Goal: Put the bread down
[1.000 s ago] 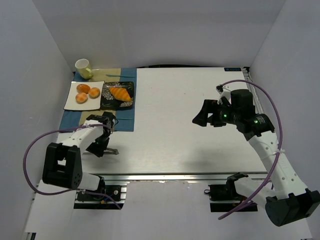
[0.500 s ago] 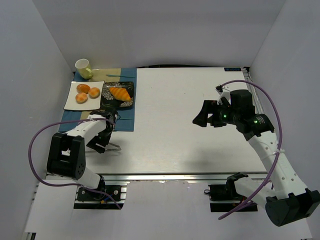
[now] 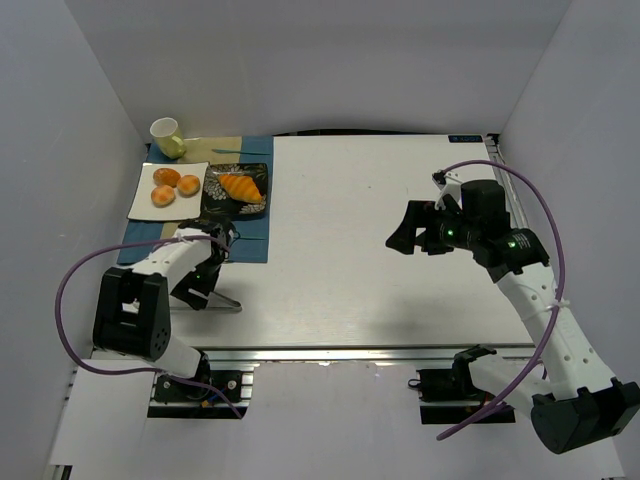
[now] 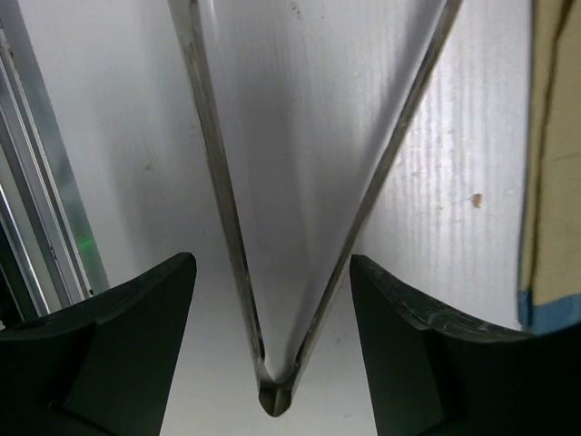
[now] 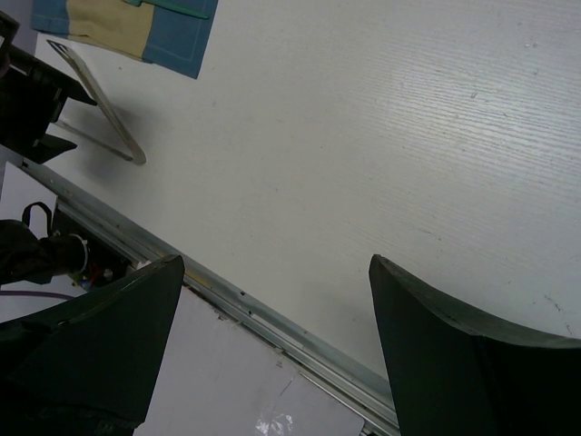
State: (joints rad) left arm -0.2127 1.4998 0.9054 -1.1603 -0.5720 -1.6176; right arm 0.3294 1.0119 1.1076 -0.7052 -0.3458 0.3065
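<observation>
1. Finds the bread (image 3: 239, 186) on the dark plate (image 3: 214, 207), on a blue mat (image 3: 250, 240) at the far left of the table (image 3: 350, 230).
2. Puts the left gripper (image 3: 203, 290) on the near side of that plate, well apart from the bread, low over the table just off the mat's near edge.
3. Shows its jaws apart in the left wrist view, clamped on nothing.
4. Finds metal tongs (image 4: 272, 391) lying flat between the fingers (image 4: 127, 336), with the hinge end nearest the camera and the arms spreading away.
5. Cannot tell whether the tongs' right arm touches the finger beside it; sees a clear gap on the other side.
6. Finds the right gripper (image 3: 400, 236) far off toward the table's right side, above bare table, jaws wide and empty.
7. Finds three buns (image 3: 175, 187) on a white plate (image 3: 140, 208) just left of the bread's plate, and a cup (image 3: 167, 137) beyond.
8. Cannot read the small blue label (image 3: 465, 138) at the table's far edge: too small.
</observation>
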